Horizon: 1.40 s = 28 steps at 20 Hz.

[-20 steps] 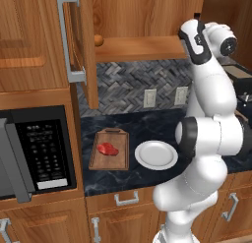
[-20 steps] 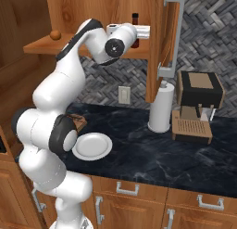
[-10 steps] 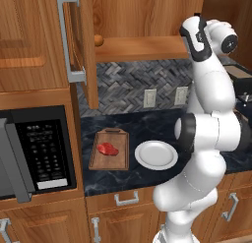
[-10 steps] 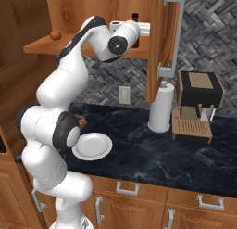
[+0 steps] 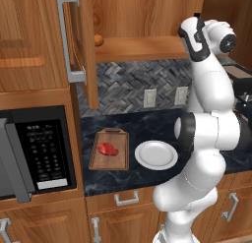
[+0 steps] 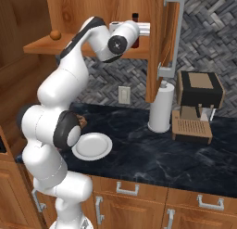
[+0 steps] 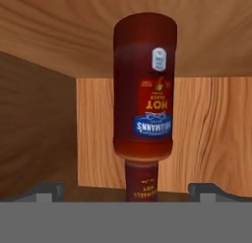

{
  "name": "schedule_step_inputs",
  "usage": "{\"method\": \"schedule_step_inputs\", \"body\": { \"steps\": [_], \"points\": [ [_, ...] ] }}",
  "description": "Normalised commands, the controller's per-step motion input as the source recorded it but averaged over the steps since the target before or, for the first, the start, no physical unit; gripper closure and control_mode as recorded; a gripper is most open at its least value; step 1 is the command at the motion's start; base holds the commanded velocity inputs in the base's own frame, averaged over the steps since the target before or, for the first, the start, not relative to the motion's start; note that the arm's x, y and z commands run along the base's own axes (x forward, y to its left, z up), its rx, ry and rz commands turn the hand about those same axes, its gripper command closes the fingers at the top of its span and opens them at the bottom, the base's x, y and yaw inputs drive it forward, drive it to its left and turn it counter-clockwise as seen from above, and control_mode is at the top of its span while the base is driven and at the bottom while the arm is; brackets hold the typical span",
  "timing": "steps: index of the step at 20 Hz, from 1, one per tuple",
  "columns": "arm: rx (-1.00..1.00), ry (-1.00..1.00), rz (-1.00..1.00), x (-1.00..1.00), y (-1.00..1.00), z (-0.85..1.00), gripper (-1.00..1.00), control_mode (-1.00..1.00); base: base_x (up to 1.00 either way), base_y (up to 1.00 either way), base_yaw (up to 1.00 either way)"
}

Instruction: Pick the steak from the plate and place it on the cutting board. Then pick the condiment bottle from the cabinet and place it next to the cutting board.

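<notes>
End effector (image 7: 126, 190) is up at the cabinet (image 5: 147, 20) shelf, jaws spread wide, nothing held. Hand view has the condiment bottle (image 7: 144, 89) dead ahead and centred between the two finger tips (image 7: 49, 190), appearing upside down because the hand is rolled over. Bottle stands on the shelf; right base view shows its black cap (image 6: 135, 15) poking above the wrist.

Steak (image 5: 107, 149) already lies on the cutting board (image 5: 110, 149); the plate (image 5: 156, 155) beside it on the worktop (image 5: 147, 126) is bare. So first half looks done, bottle pick is the step in hand.

To do it well: advance straight along the shelf, keep the bottle centred, close on the wide body at the label rather than the narrow neck. Don't nudge it first, since slim and tall likely means easy to tip. Pull straight back out clear of the open door (image 6: 162, 42) before lowering.
</notes>
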Motion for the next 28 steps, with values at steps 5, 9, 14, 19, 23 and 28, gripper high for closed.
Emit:
{"method": "schedule_step_inputs", "body": {
  "steps": [5,9,14,19,23,28],
  "points": [
    [0.0,0.02,0.0,0.0,0.15,0.11,-1.0,-1.0,0.0,0.0,0.0],
    [0.01,0.0,-0.01,0.0,0.1,0.18,-1.0,-1.0,0.0,0.0,0.0],
    [0.02,0.01,-0.02,0.04,0.07,0.17,-1.0,-1.0,0.0,0.0,0.0],
    [0.02,0.05,-0.03,0.07,0.03,0.06,-1.0,-1.0,0.0,0.0,0.0],
    [0.01,0.07,-0.04,0.04,0.01,0.0,-1.0,-1.0,0.0,0.0,0.0],
    [0.03,0.08,-0.03,0.06,0.04,0.05,-1.0,-1.0,0.0,0.0,0.0]
  ]
}}
